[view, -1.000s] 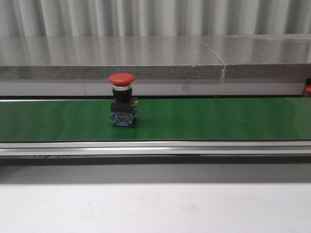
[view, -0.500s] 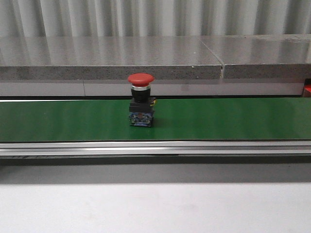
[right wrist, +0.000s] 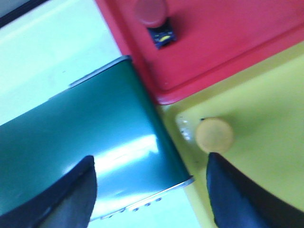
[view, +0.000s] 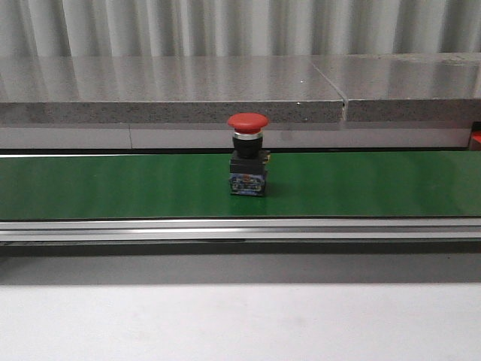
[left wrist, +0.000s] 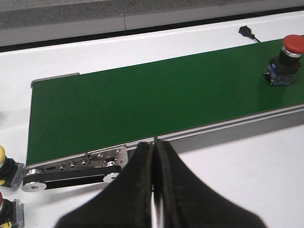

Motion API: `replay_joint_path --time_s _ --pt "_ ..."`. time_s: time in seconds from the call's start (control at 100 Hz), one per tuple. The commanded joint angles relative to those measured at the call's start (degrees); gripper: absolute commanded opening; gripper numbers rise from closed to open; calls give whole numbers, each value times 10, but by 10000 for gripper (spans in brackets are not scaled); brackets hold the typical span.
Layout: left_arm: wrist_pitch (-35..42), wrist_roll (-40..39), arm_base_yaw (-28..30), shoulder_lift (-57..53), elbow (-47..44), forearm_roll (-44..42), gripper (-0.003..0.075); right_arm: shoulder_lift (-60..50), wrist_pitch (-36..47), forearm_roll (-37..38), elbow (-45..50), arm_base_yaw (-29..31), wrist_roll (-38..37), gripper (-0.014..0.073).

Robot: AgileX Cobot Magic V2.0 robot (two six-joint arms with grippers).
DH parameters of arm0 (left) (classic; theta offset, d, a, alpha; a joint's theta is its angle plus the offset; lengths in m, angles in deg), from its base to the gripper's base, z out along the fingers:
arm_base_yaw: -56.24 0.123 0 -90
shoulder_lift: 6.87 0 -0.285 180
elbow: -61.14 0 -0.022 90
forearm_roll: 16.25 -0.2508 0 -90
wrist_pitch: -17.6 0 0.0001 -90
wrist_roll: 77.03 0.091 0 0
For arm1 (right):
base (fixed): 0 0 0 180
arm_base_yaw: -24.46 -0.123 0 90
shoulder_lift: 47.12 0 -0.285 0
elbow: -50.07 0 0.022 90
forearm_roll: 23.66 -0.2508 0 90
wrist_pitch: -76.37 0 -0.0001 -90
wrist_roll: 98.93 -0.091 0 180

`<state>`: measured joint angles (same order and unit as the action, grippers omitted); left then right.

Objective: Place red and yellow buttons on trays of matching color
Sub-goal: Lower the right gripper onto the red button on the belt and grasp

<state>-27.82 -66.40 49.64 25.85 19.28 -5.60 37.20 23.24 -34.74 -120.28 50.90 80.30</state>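
Red button [view: 248,154] upright on green belt [view: 113,184], left hand [left wrist: 154,156] closed empty, right hand [right wrist: 149,187] partly open

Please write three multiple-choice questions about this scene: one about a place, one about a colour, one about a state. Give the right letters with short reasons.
1. Where does the red button in the front view stand?
A. on the green belt
B. on the red tray
C. in a gripper

2. What colour is the tray holding the yellow button in the right wrist view?
A. red
B. yellow
C. green

3. How is the left gripper?
A. shut and empty
B. open wide
C. shut on a button

Answers: 1 A, it stands upright on the belt, nothing gripping it. 2 B, it sits on the yellow tray, beside the red tray. 3 A, its fingers meet with nothing between them.
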Motion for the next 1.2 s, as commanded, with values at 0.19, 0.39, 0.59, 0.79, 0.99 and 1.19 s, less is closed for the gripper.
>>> replay_joint_path --time_s 0.19,0.39,0.59,0.79,0.99,1.19 --pt "41 2 -5 4 15 8 -20 -40 -10 -6 -14 -138 34 500" --pt "41 2 -5 4 15 8 -20 -33 -1 -7 -20 -233 34 500" --pt "41 2 -5 4 15 8 -20 8 -42 -7 -68 -297 53 500" --pt "41 2 -5 4 15 8 -20 71 -89 -12 -124 -356 127 500" --pt "41 2 -5 4 15 8 -20 125 -128 -18 -164 -396 217 500" --pt "41 2 -5 4 15 8 -20 158 -131 -71 -165 -403 286 500"
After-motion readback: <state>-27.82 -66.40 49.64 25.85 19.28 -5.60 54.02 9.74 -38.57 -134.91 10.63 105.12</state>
